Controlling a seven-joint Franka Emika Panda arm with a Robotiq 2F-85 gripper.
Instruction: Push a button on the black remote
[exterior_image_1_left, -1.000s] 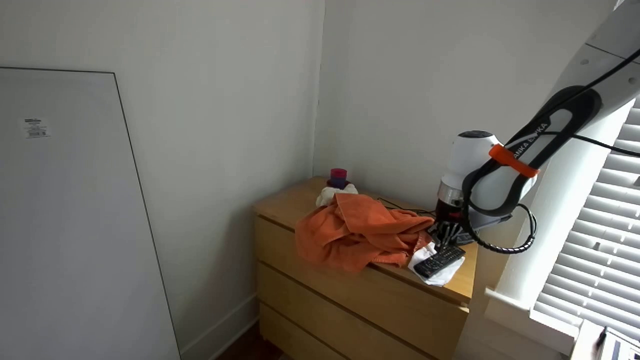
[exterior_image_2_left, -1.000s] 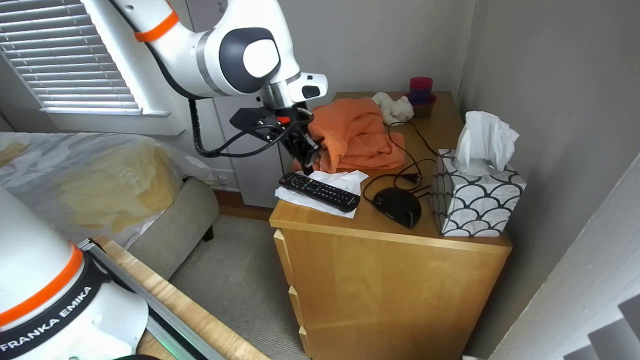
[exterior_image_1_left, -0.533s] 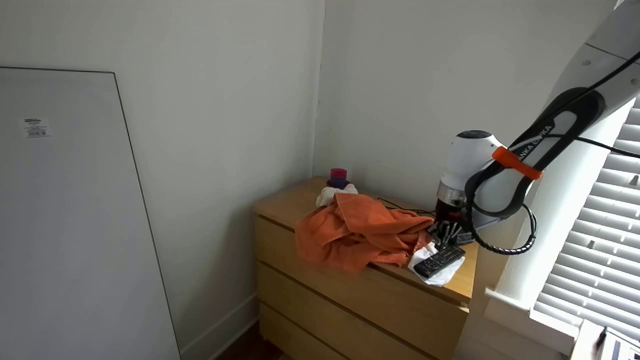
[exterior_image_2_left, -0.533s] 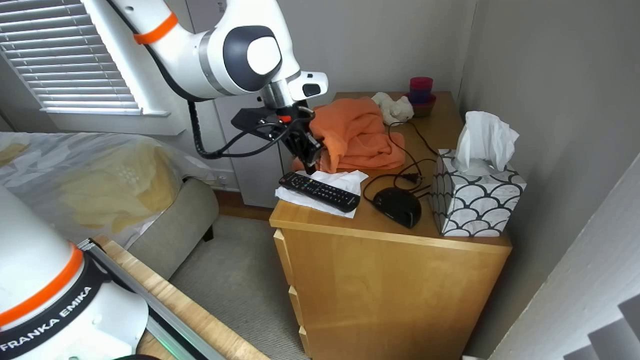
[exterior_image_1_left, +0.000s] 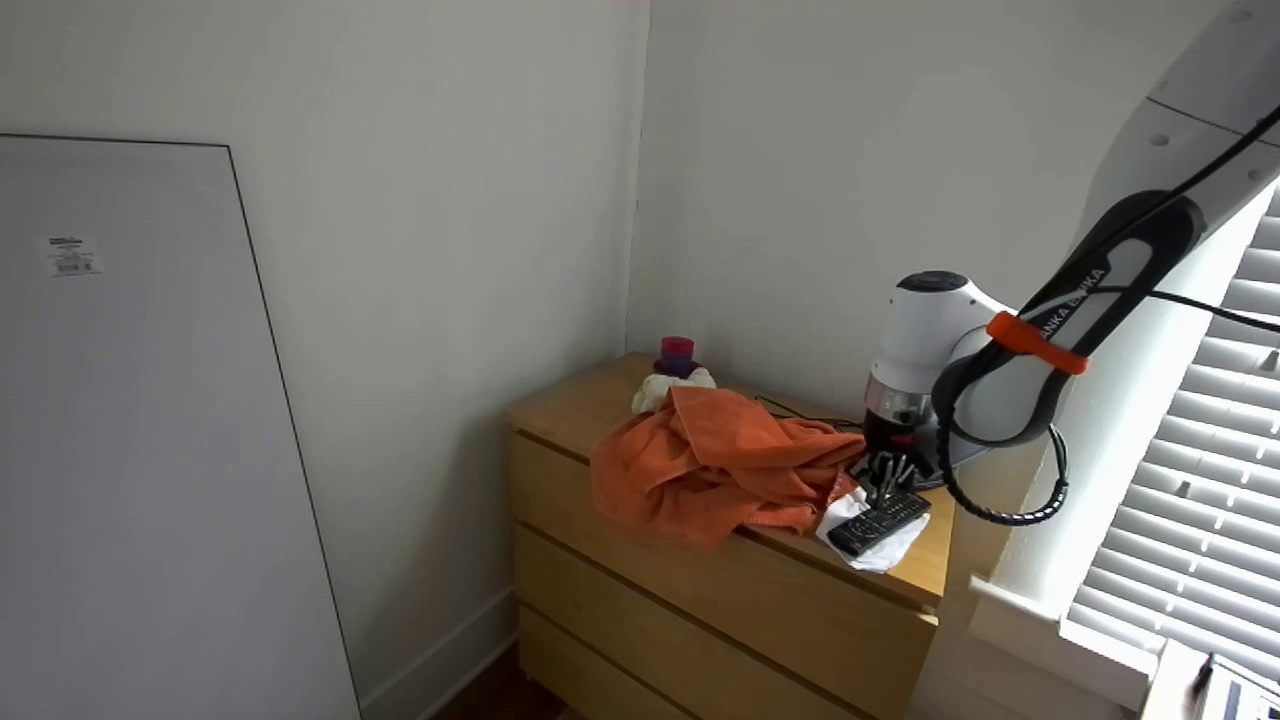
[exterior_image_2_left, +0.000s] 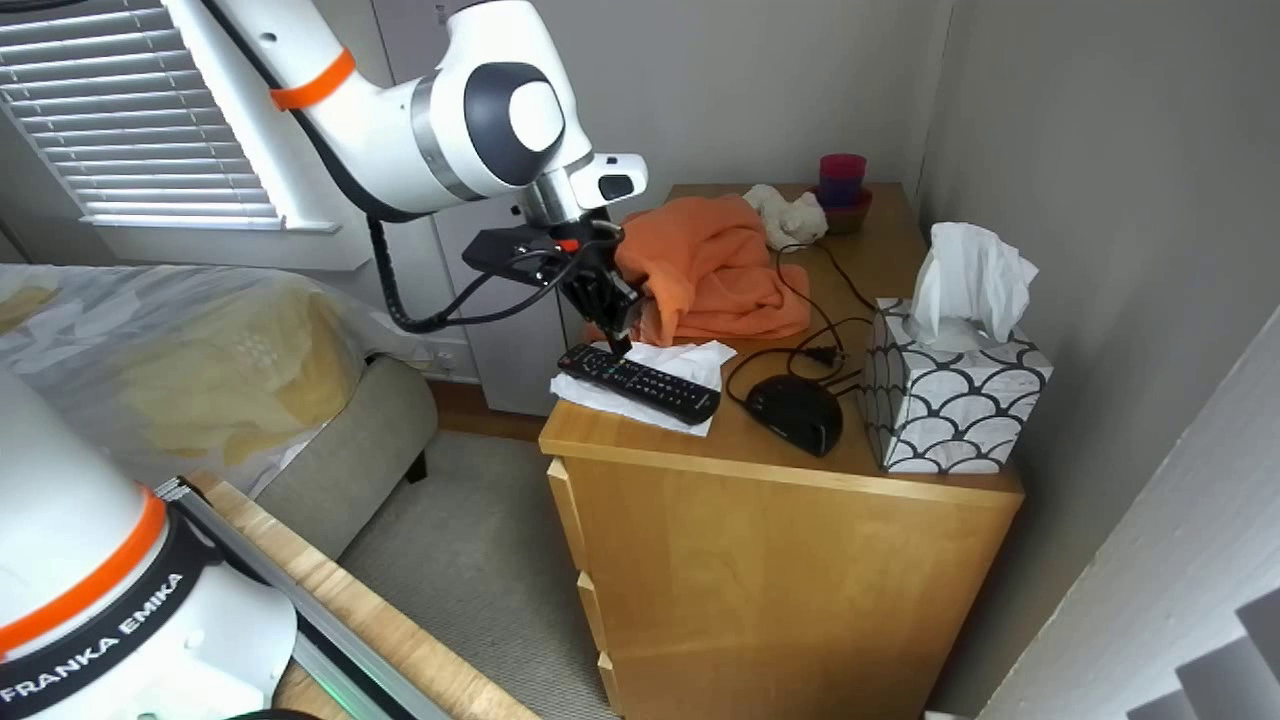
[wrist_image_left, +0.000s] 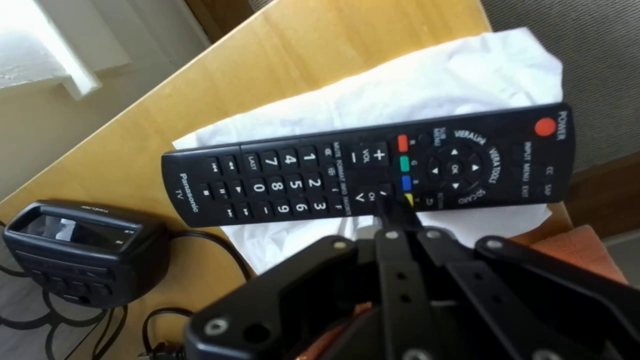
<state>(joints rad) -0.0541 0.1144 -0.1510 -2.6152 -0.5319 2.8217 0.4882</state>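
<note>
- My gripper (wrist_image_left: 398, 212) points downward, its fingers drawn together tip to tip, with nothing in their hold that I can see.
- Under my tips is the black remote (wrist_image_left: 372, 172), flat with its buttons up. In the wrist view they overlap an edge of the CH key (wrist_image_left: 369, 196); whether I touch it or hover just above, I cannot tell.
- Beneath the remote spreads a creased white sheet (wrist_image_left: 410, 95), showing along both its long sides.
- Just beside the sheet, an orange cloth (exterior_image_2_left: 700, 265) is heaped on the wooden dresser (exterior_image_1_left: 720, 590); in an exterior view it hangs over the front edge.
- Near the remote's Panasonic end, apart from it, sits a black clock (exterior_image_2_left: 797, 412), with black cords (exterior_image_2_left: 823, 356) looping behind.
- Next to the clock stands a patterned tissue box (exterior_image_2_left: 955, 410), one tissue sticking up.
- At the dresser's far end are a white cloth bundle (exterior_image_2_left: 785, 215) and stacked cups (exterior_image_2_left: 842, 183).
</note>
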